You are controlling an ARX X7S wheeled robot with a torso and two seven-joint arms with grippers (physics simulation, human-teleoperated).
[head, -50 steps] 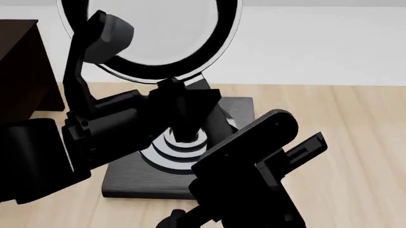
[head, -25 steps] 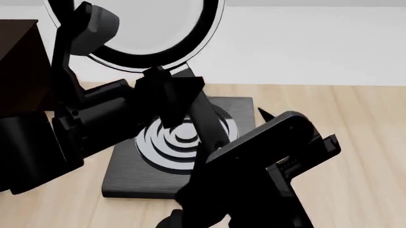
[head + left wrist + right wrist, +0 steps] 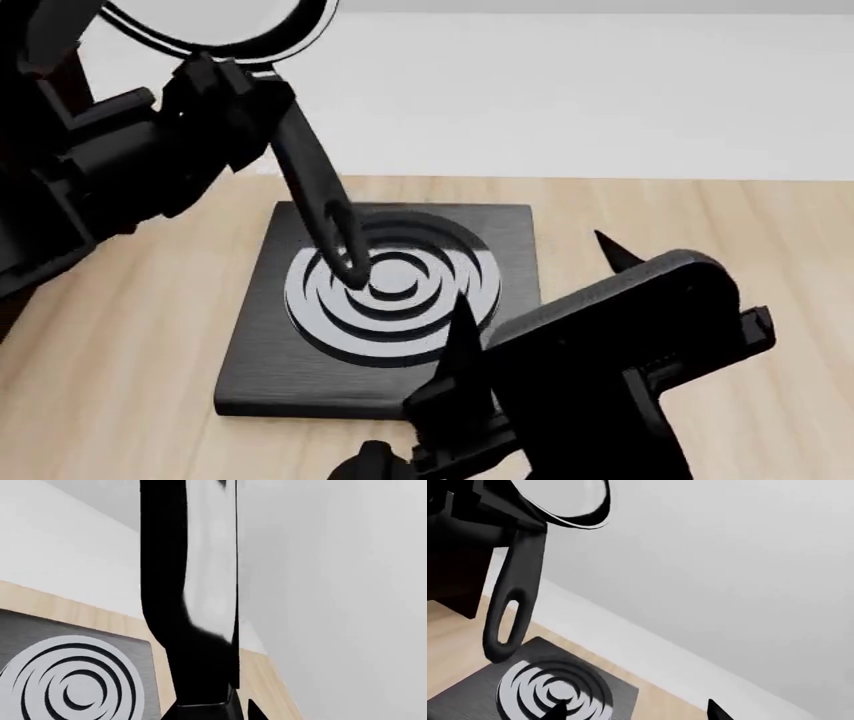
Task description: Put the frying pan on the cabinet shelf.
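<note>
The frying pan (image 3: pixel 220 25) is black with a pale rim. It hangs tilted high at the head view's top left, above the stove. Its long handle (image 3: pixel 320 200) points down, and the loop end is over the stove rings. My left gripper (image 3: pixel 240 95) is shut on the handle close to the pan body. In the left wrist view the pan (image 3: pixel 167 580) shows edge-on above the gripper (image 3: pixel 207 707). My right gripper (image 3: pixel 534 290) is open and empty at the stove's near right corner. The dark cabinet (image 3: pixel 450 592) shows to the left behind the pan (image 3: pixel 570 500); its shelf is not visible.
A square black stove plate with concentric rings (image 3: pixel 387 290) lies on the pale wooden tabletop (image 3: pixel 694 220). It also shows in the left wrist view (image 3: pixel 73 685) and right wrist view (image 3: pixel 554 690). A white wall (image 3: pixel 601 90) rises behind the table.
My left arm has carried the pan up and to the left, which uncovers the stove rings. The handle now hangs over the stove. The right gripper has shifted slightly right.
</note>
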